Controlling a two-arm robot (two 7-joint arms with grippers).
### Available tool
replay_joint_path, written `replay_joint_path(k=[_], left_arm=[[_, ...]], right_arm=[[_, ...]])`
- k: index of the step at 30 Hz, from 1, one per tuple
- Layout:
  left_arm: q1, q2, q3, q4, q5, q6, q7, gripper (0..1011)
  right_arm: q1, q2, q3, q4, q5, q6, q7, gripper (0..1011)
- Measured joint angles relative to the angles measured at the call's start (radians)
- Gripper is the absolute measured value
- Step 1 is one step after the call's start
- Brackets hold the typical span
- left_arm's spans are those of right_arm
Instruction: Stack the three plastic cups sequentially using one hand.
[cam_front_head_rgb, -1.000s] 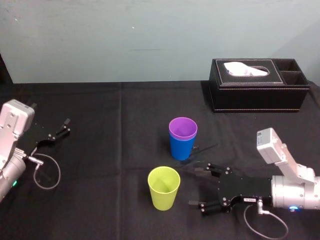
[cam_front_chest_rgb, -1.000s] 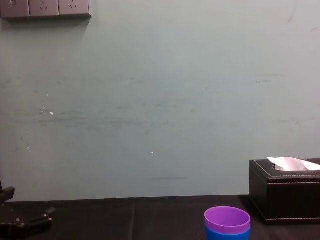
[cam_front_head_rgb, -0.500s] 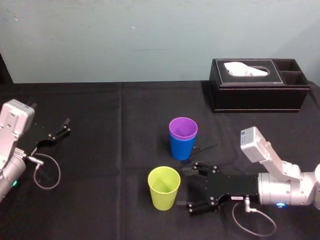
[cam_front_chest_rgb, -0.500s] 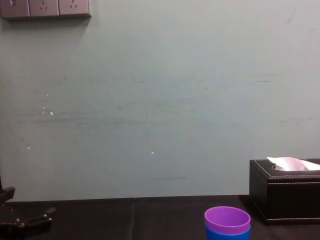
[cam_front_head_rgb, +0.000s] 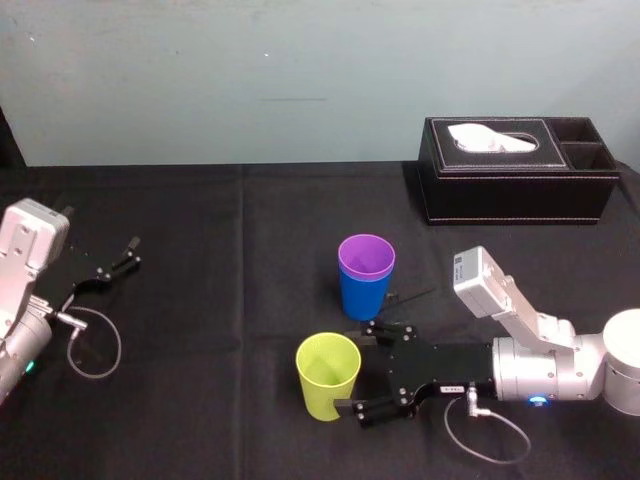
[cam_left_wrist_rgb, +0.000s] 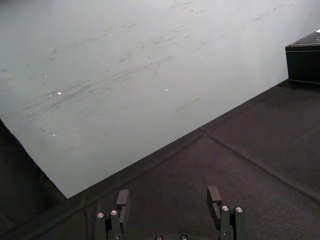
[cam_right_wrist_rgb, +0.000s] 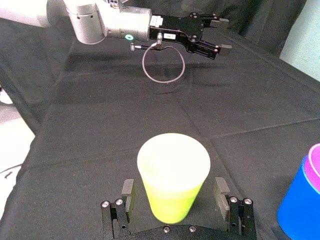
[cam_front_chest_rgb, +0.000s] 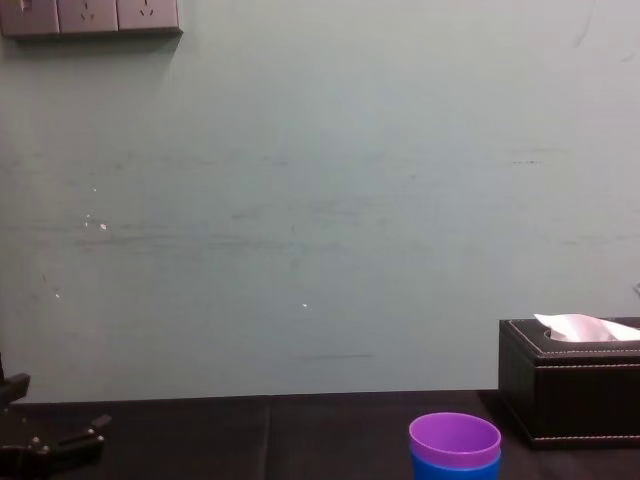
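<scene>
**1. Completed work.** We found the smooth purple plastic cup (cam_front_head_rgb: 366, 256) seated inside the smooth bright blue plastic cup (cam_front_head_rgb: 363, 298). Both stood upright near the middle of the black cloth-covered table (cam_front_head_rgb: 200, 340). We judged the first stacking step to be complete.

**2. Remaining item.** The smooth yellow-green plastic cup (cam_front_head_rgb: 328, 378) stood upright on its own. It was near the nested pair, on the robot's side of it, and did not touch it.

**3. Working gripper.** The black right gripper (cam_front_head_rgb: 362, 368), marked with a small white label, sat low over the table. Its jaws were apart, one on each side of the yellow-green cup. In the right wrist view we saw a gap between each of its fingers (cam_right_wrist_rgb: 126, 192) and the cup wall, so we judged that no grip had been made.

**4. Idle gripper.** The left gripper (cam_front_head_rgb: 118, 258) rested near the table's left edge, well apart from all three cups. Its jaws were apart and held nothing.

**5. Work left.** By our estimate the task was about half done. The right gripper had yet to close on the yellow-green cup, lift it, carry it over the purple rim and lower it inside. The black tissue box (cam_front_head_rgb: 515, 172) stood at the far right, well apart from the cups.
</scene>
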Motion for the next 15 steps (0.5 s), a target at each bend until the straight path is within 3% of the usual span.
replay_joint_path(k=[15], left_arm=[[0.0, 0.0, 0.0, 0.0, 0.0, 0.0, 0.0, 1011]], right_arm=[[0.056, -0.055, -0.045, 0.063, 0.006, 0.018, 0.025, 1000]])
